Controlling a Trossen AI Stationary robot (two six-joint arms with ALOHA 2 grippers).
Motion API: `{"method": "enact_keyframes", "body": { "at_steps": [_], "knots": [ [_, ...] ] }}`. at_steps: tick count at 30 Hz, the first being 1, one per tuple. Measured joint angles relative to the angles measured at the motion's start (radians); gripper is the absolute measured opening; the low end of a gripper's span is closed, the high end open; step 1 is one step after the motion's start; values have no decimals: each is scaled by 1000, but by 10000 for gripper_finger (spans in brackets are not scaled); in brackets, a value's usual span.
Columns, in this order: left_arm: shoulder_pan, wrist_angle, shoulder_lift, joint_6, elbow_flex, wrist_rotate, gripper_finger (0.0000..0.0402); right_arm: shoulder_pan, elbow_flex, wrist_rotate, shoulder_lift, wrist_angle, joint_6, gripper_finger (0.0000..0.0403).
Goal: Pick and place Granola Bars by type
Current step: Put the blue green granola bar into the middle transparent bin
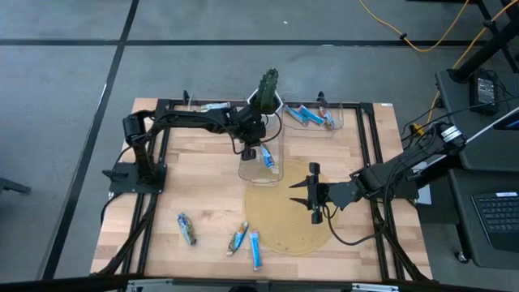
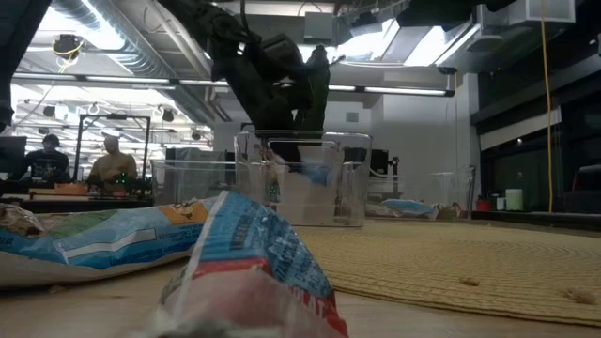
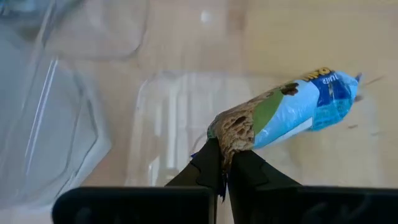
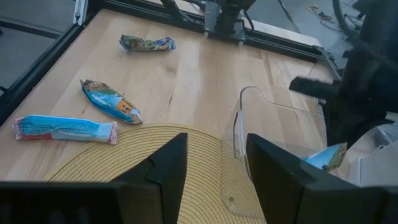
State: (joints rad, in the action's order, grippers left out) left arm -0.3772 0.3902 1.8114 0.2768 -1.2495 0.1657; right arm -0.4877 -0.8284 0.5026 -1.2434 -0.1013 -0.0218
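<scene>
My left gripper [image 1: 258,149] hangs over the clear bin [image 1: 246,173] in the table's middle, shut on a blue granola bar [image 3: 298,106]. Three more bars lie flat on the wood near the table's near edge: a blue-green one [image 1: 186,229], a blue one [image 1: 238,239] and a light blue one with red ends [image 1: 255,249]. They also show in the right wrist view [image 4: 147,43] [image 4: 111,101] [image 4: 65,129]. Blue bars [image 1: 306,116] lie in a far clear bin. My right gripper [image 1: 313,195] is open above the round woven mat [image 1: 284,223], touching nothing. My left gripper [image 3: 225,154] pinches the bar's brown-green crimped end [image 3: 235,129] between its two fingertips. The fingers come from above, pointing down. The bar [image 2: 315,172] hangs below them inside the bin's walls, slanting, with its blue end [image 3: 339,90] free and clear of the bin's floor.
Another bar [image 1: 212,106] lies at the far edge, left of the far bin [image 1: 336,123]. Black frame rails [image 1: 369,154] border the table. The wood left of the middle bin [image 1: 195,182] is free. In the low view, people sit in the room beyond [image 2: 111,161].
</scene>
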Motion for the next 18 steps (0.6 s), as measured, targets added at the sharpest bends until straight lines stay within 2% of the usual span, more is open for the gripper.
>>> {"method": "enact_keyframes", "body": {
  "at_steps": [3,18],
  "knots": [
    [-6,1,18,10,0,-34,7,0,0,0,0,0,0,168],
    [-56,-5,45,-1,0,-33,5,0,0,-1,0,-1,0,168]
  ]
}}
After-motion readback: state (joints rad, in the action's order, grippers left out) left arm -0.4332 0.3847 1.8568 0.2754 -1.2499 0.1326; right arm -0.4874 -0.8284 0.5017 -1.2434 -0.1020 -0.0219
